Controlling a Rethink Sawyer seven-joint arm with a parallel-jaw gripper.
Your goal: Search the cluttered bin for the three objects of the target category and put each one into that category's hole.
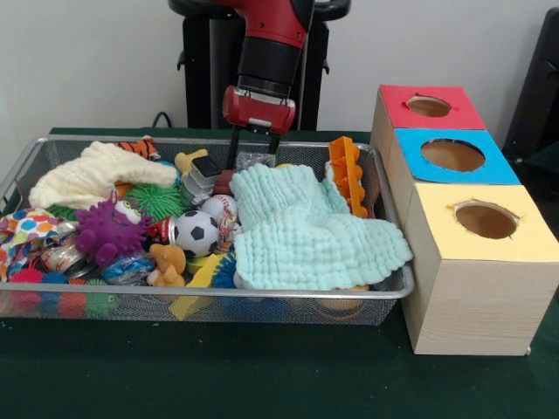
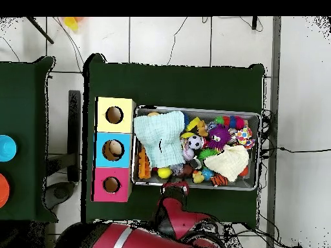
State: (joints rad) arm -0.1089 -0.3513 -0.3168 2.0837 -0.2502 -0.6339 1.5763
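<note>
We see the gripper [image 1: 253, 153] above the bin's [image 1: 218, 301] far edge, behind the soccer ball [image 1: 197, 232] (fingers apart, empty).

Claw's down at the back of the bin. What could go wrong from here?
1. The claw sits low among toys by the wire mesh bin's far rim; a drag could snag the mesh.
2. The pale mint-green waffle cloth covers much of the bin's side nearest the wooden box, so targets may lie hidden, and it could get pinched by mistake.
3. The black-and-white mini soccer ball may roll if nudged.
</note>
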